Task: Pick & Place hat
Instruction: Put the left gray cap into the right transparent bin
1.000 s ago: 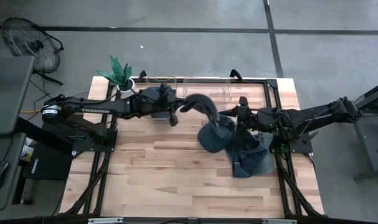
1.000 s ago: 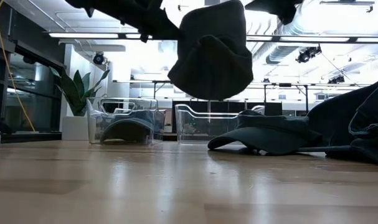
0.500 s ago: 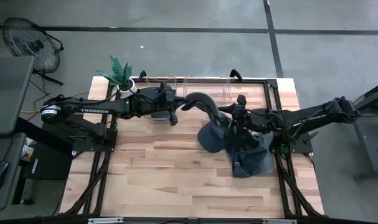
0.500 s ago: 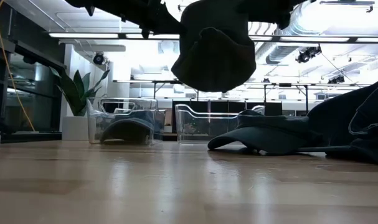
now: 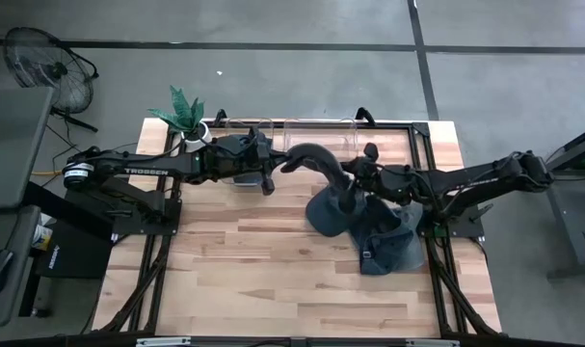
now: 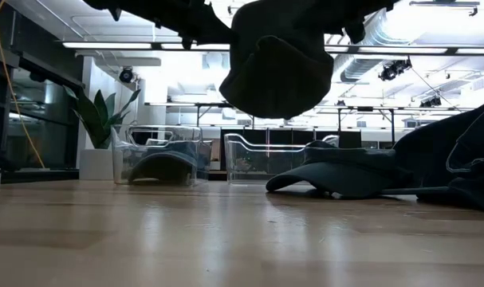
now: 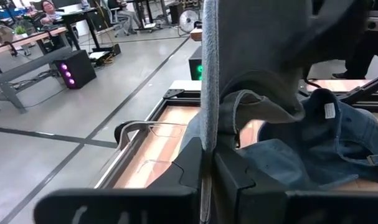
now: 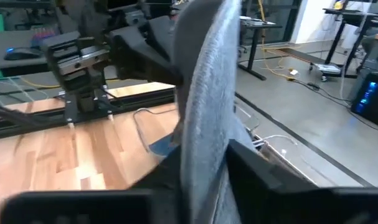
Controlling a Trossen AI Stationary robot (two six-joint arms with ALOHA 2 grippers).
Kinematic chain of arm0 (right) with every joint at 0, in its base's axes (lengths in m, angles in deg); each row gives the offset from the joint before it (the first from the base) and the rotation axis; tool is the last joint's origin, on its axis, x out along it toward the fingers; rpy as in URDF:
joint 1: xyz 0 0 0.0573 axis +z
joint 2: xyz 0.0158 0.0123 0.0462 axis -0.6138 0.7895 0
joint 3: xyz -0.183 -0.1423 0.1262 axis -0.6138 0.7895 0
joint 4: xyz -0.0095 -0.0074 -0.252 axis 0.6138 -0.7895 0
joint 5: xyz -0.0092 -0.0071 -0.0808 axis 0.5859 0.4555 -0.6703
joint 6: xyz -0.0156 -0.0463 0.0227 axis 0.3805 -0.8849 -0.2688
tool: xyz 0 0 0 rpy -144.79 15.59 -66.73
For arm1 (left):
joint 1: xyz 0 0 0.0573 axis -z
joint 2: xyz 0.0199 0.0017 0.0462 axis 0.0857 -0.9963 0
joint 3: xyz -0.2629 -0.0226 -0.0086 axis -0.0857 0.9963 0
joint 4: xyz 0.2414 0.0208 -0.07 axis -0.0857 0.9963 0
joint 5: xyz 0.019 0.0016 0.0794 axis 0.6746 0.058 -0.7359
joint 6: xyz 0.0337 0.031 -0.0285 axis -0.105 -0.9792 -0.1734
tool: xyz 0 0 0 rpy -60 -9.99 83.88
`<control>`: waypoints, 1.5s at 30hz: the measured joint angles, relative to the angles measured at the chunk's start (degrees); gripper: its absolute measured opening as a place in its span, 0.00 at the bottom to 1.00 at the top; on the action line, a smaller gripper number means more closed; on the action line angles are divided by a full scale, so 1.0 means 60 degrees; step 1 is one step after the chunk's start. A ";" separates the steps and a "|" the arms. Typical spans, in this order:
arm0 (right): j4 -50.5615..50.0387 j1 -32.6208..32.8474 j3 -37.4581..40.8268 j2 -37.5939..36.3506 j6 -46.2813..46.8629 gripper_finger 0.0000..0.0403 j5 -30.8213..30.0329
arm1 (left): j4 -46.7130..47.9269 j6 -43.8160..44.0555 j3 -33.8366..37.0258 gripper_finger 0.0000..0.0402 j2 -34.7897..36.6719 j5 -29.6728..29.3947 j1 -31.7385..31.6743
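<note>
Left end effector (image 5: 275,170) is pinching the edge of a dark hat (image 5: 316,162), fingers closed on the fabric; left wrist view is showing the brim clamped between its two fingers (image 7: 192,165). Right end effector (image 5: 353,175) is gripping the opposite side of the same hat, fingers (image 8: 251,168) closing on the grey fabric in the right wrist view. Hat is hanging in the air between both arms, above the worktop (image 5: 263,270), at the back middle; in the low view it is dangling (image 6: 277,60) well clear of the wood. Other hats (image 5: 369,231) are lying in a pile below on the right side; one more is sitting in the left clear bin (image 6: 160,155), beside a second bin (image 6: 261,158). Potted plant (image 5: 184,114) is standing at the back left corner.

Versus a second ago: right end effector was open and apart from the hat, further right; now it has moved in and clamped on. Left grip unchanged.
</note>
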 joint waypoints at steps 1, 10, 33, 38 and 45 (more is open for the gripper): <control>-0.0010 -0.0015 0.0000 -0.0007 0.0000 0.11 -0.0083 | 0.0011 0.0001 0.0000 0.05 0.0000 0.0010 0.0004; -0.0056 -0.0004 0.0004 -0.0006 -0.0127 0.02 -0.0364 | 0.0187 0.0004 0.0000 0.15 -0.0002 0.0391 0.0015; -0.0137 0.0029 0.0004 0.0001 -0.1310 0.01 -0.4913 | 0.2405 0.0152 0.0000 0.68 0.1926 -0.1798 0.0000; 0.0671 0.0029 0.0004 0.0419 -0.2701 0.01 -0.6077 | 0.3717 0.0712 0.0041 0.66 0.2107 -0.1758 0.0001; 0.0997 0.0029 -0.1447 0.2331 -0.5328 0.01 -0.7432 | 0.3860 0.1101 0.0575 0.62 0.2116 -0.1781 0.0004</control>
